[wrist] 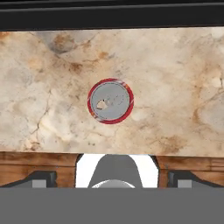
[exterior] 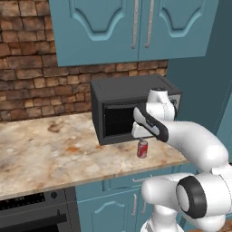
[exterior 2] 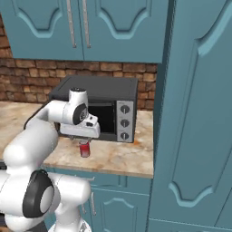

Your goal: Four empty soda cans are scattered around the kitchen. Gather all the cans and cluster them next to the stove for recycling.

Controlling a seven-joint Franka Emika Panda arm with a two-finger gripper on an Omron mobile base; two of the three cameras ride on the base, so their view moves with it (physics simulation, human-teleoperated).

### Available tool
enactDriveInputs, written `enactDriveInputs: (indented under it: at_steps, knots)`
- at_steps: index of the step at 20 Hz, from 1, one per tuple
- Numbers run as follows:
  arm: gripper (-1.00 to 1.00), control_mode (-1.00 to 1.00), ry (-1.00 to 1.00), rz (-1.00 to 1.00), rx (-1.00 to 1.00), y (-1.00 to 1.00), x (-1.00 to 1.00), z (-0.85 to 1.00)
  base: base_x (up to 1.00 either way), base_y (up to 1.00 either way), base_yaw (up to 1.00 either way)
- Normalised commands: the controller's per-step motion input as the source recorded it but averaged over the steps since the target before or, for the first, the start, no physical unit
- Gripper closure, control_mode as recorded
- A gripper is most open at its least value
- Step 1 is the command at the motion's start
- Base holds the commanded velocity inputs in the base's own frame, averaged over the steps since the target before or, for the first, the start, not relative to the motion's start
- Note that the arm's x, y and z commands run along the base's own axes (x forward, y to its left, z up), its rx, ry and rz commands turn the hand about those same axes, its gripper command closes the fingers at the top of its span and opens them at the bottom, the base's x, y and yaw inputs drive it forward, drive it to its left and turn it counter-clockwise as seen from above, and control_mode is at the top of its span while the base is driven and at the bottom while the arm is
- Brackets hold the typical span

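Beige marbled counter (exterior: 54, 149) lies under the gripper (exterior: 144, 134), whose jaws stand wide apart and empty directly above one upright soda can (exterior: 142, 148) near the front edge before the microwave (exterior: 122, 106), so gathering looks barely begun.

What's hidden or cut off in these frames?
- Gripper: the fingers are masked by the hand body in the left base view.
- Soda can: the hand view gives the top alone.
- Microwave: the arm covers part of its door.
- Oven: cut by the left base view's bottom edge.
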Motion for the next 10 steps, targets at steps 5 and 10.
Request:
enactDriveInputs:
  at_steps: [5, 10]
  knots:
    - [-1.00, -1.00, 0.02, 0.00, 0.00, 0.16, 0.40, -0.32, 0.00, 0.00, 0.00]
    - [-1.00, -1.00, 0.00, 0.00, 0.00, 0.12, 0.41, -0.53, 0.00, 0.00, 0.00]
